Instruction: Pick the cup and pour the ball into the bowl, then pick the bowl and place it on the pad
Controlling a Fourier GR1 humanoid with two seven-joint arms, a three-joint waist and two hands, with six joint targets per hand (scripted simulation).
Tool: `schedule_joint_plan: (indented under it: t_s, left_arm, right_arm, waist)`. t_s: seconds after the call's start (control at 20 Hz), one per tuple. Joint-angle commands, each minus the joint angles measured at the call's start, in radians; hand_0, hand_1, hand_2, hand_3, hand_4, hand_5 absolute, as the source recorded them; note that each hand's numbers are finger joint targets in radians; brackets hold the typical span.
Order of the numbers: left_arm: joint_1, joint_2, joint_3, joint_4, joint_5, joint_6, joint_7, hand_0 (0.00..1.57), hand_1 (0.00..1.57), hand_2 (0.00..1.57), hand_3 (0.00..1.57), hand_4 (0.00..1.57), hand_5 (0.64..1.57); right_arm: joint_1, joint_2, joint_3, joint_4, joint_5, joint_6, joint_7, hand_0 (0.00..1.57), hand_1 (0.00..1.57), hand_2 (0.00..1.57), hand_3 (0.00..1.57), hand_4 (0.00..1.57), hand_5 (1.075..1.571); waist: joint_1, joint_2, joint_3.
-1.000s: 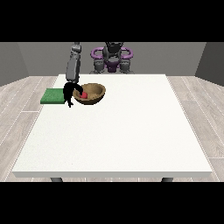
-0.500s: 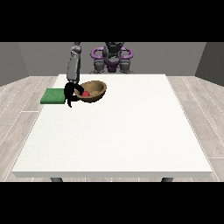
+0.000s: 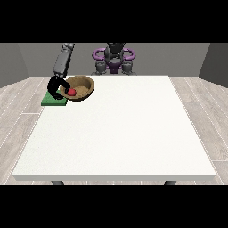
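A plain test room: a large white table [image 3: 120, 129] stands on pale wood-plank flooring [image 3: 18, 102], with bare grey walls [image 3: 178, 58] behind it and the robot [image 3: 114, 58] at its far edge.

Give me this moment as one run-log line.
stage: bowl to pad | hand at view's left: holding bowl | ball: in bowl | pad: bowl overlaps its edge, not centred

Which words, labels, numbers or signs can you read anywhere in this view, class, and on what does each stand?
None: no readable text shows anywhere in the view.
The brown bowl, the red ball, the green pad, the white table and the hand at the view's left all look plain, with no label, brand, number or sign.
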Motion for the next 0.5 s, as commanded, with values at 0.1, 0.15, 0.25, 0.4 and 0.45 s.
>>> schedule_joint_plan:
  t_s: [0.1,0.15,0.25,0.4,0.45]
  left_arm:
    - [0.079,-0.003,0.006,0.065,-0.041,-0.006,-0.061,0.00,0.00,0.00,0.00,1.20,1.544]
    - [0.047,0.045,0.029,0.086,-0.018,-0.020,-0.049,0.00,0.00,0.00,0.00,1.20,1.541]
    - [0.063,0.047,0.033,0.097,-0.010,-0.024,-0.048,0.00,0.00,0.00,0.00,1.20,1.545]
    - [0.197,0.042,0.064,0.119,-0.036,-0.074,-0.193,0.00,0.00,0.00,0.00,1.20,1.543]
    - [0.135,0.085,0.070,0.149,-0.011,-0.064,-0.158,0.00,0.00,0.00,0.00,1.20,1.542]
  right_arm:
    - [-0.031,-0.231,0.045,-0.018,0.071,0.049,0.260,1.57,1.57,1.57,0.71,1.06,1.566]
    - [-0.066,-0.253,0.027,-0.010,0.059,0.066,0.254,1.57,1.57,1.57,0.68,1.09,1.568]
    - [-0.091,-0.294,-0.006,0.001,0.026,0.110,0.286,1.57,1.57,1.57,0.67,1.08,1.566]
    - [-0.028,-0.282,-0.006,-0.009,0.035,0.116,0.248,1.57,1.57,1.57,0.57,1.09,1.564]
    - [-0.083,-0.269,-0.007,0.000,0.035,0.109,0.260,1.57,1.57,1.57,0.57,1.09,1.564]
  waist:
    - [-0.085,-0.068,-0.0015]
    - [-0.089,-0.036,0.0002]
    - [-0.108,-0.054,0.0009]
    - [-0.116,-0.064,0.0009]
    - [-0.125,-0.035,0.0014]
